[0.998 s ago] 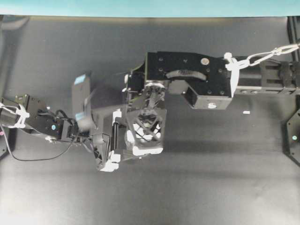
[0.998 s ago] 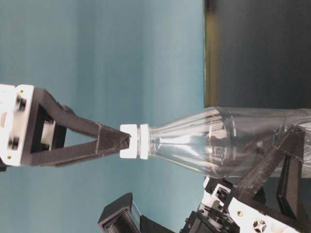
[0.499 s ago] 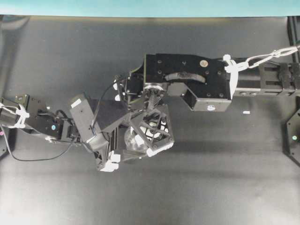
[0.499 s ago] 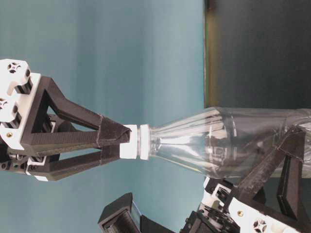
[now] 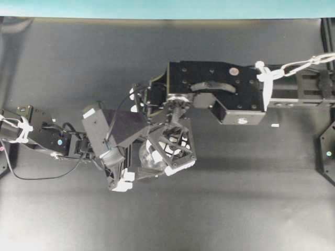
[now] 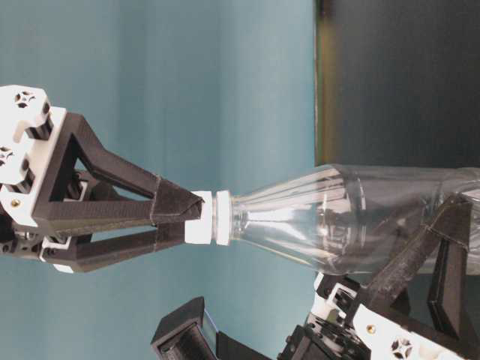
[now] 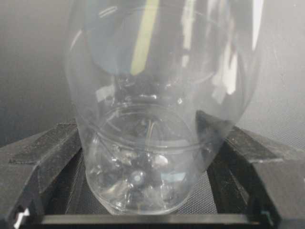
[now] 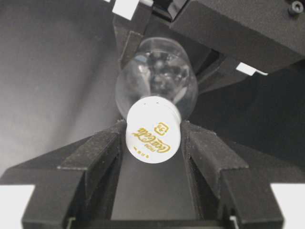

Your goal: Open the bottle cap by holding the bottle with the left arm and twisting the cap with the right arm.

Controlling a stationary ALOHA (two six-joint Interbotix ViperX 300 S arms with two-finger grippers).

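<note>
The clear bottle [image 6: 337, 217] stands on the dark table, seen sideways in the table-level view. Its base sits between the black fingers [image 7: 43, 157] of my left gripper [image 7: 151, 160], which is shut on the bottle's lower body. The white bottle cap [image 8: 153, 130], printed with gold lettering, is on the neck. My right gripper [image 8: 153, 138] comes down from above and is shut on the cap, one finger pressed against each side. From overhead the right gripper's latticed body hides the cap, and only part of the bottle [image 5: 148, 161] shows.
A small white scrap [image 5: 275, 125] lies on the dark table to the right. The right arm's boxy segment [image 5: 214, 94] spans the upper middle. Black stands [image 5: 328, 151] sit at the right edge, and a teal wall runs behind.
The right gripper has turned about the cap while staying shut on it, and its camera module swung round with it. The bottle and the left gripper have held still.
</note>
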